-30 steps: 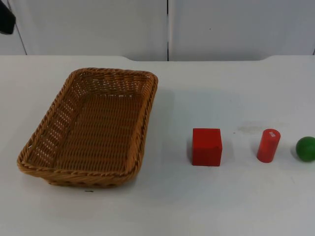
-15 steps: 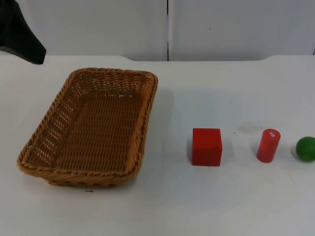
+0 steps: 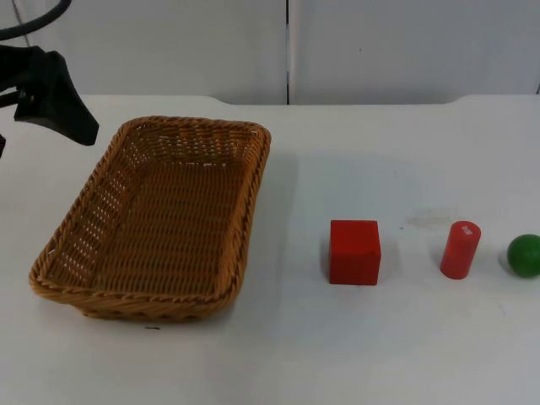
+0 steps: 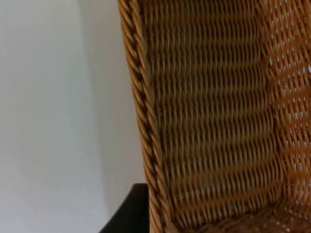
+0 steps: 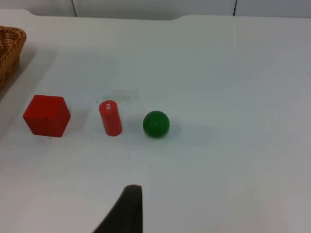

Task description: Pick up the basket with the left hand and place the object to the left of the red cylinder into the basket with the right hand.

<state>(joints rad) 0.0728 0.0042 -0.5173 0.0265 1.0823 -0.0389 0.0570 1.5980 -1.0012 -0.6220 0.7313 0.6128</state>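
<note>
An empty brown wicker basket [image 3: 160, 219] lies on the left half of the white table. A red cube [image 3: 354, 251] sits just left of the upright red cylinder [image 3: 460, 250]. My left gripper [image 3: 61, 108] hangs off the basket's far left corner, outside the rim. In the left wrist view the braided basket rim [image 4: 145, 121] runs close by, with the left gripper [image 4: 130, 216] on its table side. From the right wrist view the right gripper [image 5: 125, 211] stays well back from the cube [image 5: 46, 115] and cylinder [image 5: 111, 118], holding nothing.
A green ball [image 3: 524, 255] rests right of the cylinder, near the table's right side, and is also in the right wrist view [image 5: 156, 124]. The grey partition wall [image 3: 287, 46] closes the far edge. White table top [image 3: 354, 160] lies between basket and cube.
The left arm has come in from the upper left corner, moving right and down toward the basket's far left corner. Basket, cube, cylinder and ball have stayed put.
</note>
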